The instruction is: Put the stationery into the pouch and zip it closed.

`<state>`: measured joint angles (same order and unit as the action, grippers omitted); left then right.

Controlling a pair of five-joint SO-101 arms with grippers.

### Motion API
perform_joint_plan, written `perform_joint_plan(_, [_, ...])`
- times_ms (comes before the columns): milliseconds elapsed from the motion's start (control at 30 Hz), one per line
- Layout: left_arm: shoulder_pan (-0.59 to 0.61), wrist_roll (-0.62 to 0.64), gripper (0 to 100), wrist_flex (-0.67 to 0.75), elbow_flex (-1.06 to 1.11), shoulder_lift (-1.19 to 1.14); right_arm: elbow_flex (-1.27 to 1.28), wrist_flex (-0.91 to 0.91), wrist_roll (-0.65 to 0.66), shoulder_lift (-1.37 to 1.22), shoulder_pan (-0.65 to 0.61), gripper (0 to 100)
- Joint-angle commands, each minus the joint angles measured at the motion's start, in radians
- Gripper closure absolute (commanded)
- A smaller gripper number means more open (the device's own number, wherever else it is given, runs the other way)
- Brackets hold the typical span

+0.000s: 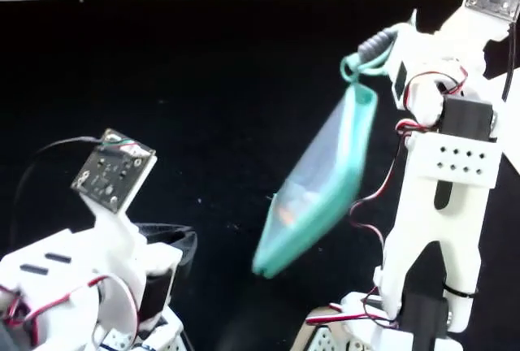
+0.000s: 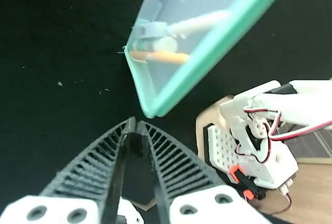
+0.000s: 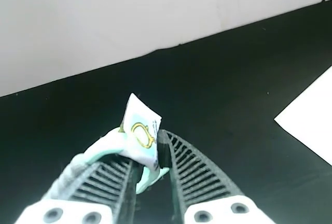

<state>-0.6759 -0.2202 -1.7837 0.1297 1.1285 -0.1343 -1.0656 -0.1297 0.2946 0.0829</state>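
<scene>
Pouch (image 1: 321, 176): hangs tilted in the air, clear of the table (image 1: 146, 83). Its teal loop (image 1: 356, 67) is at the top and one corner is lowest. See-through face, teal border. The stationery (image 2: 161, 53) is inside, gathered at the low end: an orange pen and some pale pieces show through the face. You cannot tell from here whether the zip is shut.

Handling (judged): light and soft-sided. From a single hang point it will likely swing and twist, and the contents put the weight in the low corner. The teal border looks the firmest place to pinch, and the clear face is probably slick. To work the zip, you would want one hold on the border by the zip end and the other on the pull.

Right gripper (image 3: 148, 143): clamped on the loop and its paper tag (image 3: 142, 130). It is a thin hold, so watch for slip.

Left gripper (image 2: 134, 126): fingers pressed together with nothing between them, near the pouch's low corner but not touching it.
</scene>
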Motion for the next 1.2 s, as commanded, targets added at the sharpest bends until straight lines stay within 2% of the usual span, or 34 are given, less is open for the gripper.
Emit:
perform_joint_plan(0, [-0.013, -0.009, 99, -0.005, -0.002, -0.016, -0.007, 0.024, 0.008, 0.012, 0.004, 99.2])
perform_joint_plan(133, [-0.008, -0.012, 99, -0.002, -0.002, -0.016, -0.012, 0.022, 0.006, 0.012, -0.067, 99.2])
perform_joint_plan(233, [0.056, -0.02, 99, 0.0, -0.002, -0.016, -0.01, 0.021, 0.008, 0.012, -0.157, 99.2])
perform_joint_plan(433, [0.286, -0.175, 99, 0.003, -0.002, -0.016, -0.013, 0.021, 0.008, 0.012, -0.363, 99.2])
perform_joint_plan(700, [0.572, -0.253, 99, 0.018, -0.001, -0.018, -0.002, -0.076, 0.005, 0.004, -0.588, 99.2])
perform_joint_plan(800, [0.688, -0.255, 99, 0.087, 0.058, -0.018, 0.016, -0.114, 0.003, 0.002, -0.69, 99.2])
perform_joint_plan(933, [0.797, -0.255, 99, 0.296, 0.302, -0.015, 0.145, -0.09, -0.044, 0.002, -0.814, 99.2])
perform_joint_plan(1067, [0.809, -0.253, 99, 0.364, 0.427, -0.01, 0.286, 0.005, -0.081, 0.01, -0.858, 98.8])
perform_joint_plan(1167, [0.808, -0.253, 99, 0.371, 0.426, -0.01, 0.32, 0.015, -0.081, 0.01, -0.914, 88.4])
